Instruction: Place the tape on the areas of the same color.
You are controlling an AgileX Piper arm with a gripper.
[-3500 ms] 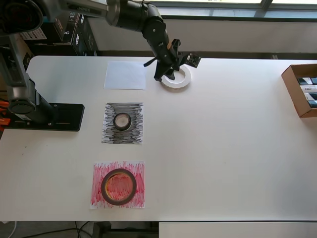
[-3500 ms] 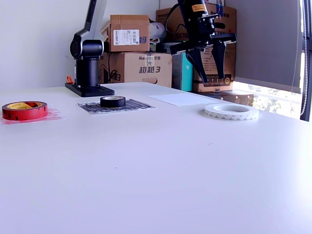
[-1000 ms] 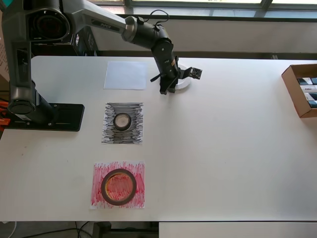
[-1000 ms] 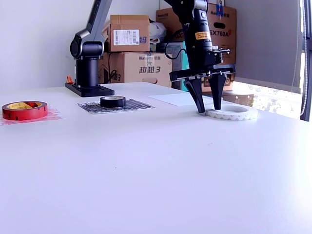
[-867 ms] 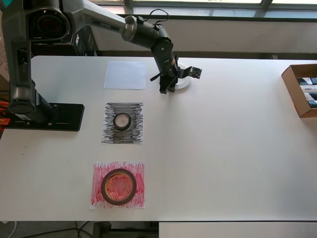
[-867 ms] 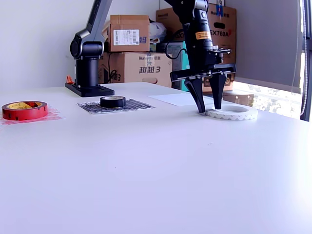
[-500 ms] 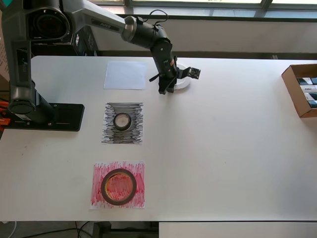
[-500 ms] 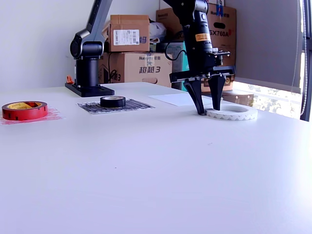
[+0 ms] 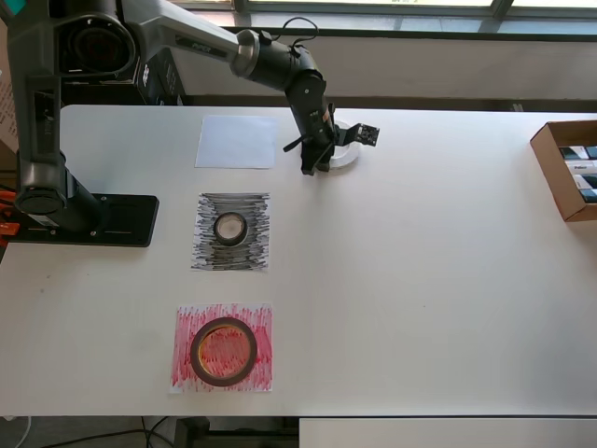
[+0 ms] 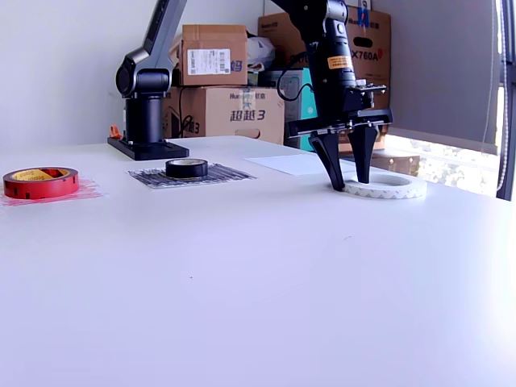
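Gripper (image 10: 350,182) down at white tape ring (image 10: 385,185), fingers spread apart, straddling ring's near-left rim; nothing clamped. Exterior view shows fingertips at table (image 10: 242,266) level, one outside ring, one inside hole. Overhead view hides that: arm covers most of ring (image 9: 346,155). Overhead shows ring lying off white sheet (image 9: 237,141), to its right. Black roll (image 9: 230,227) sits on black-scribbled sheet (image 9: 207,250); red-brown roll (image 9: 224,351) on red-scribbled sheet (image 9: 186,374).
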